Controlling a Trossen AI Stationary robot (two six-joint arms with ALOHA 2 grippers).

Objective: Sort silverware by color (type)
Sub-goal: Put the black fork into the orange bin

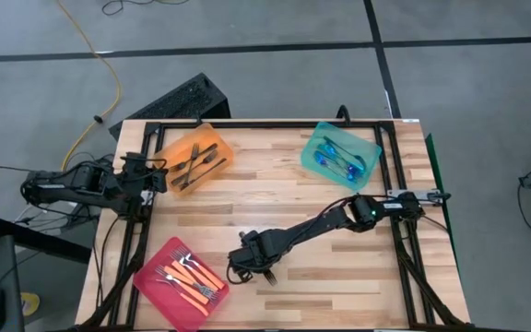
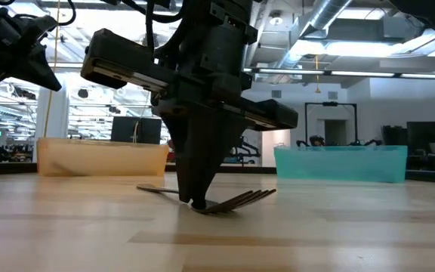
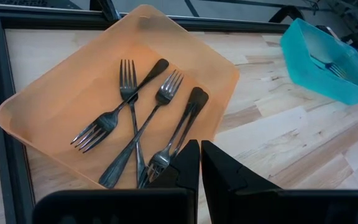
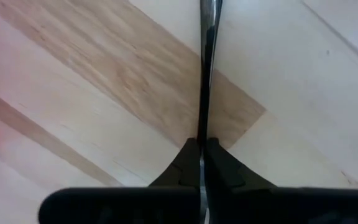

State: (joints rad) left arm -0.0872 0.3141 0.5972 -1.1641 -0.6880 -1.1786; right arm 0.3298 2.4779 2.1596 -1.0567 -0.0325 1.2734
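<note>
Fork point(image 2: 225, 202), plain metal, flat on table point(image 1: 339, 277) at orange tray's point(image 1: 212, 140) five o'clock: stiff, light, slippery; right gripper point(image 2: 195, 202) clamped on its thin handle, a hold judged prone to pivoting.

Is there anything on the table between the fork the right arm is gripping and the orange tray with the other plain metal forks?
Nothing visible. The right gripper is shut on the fork, and only bare wood lies between it and the orange tray.
</note>
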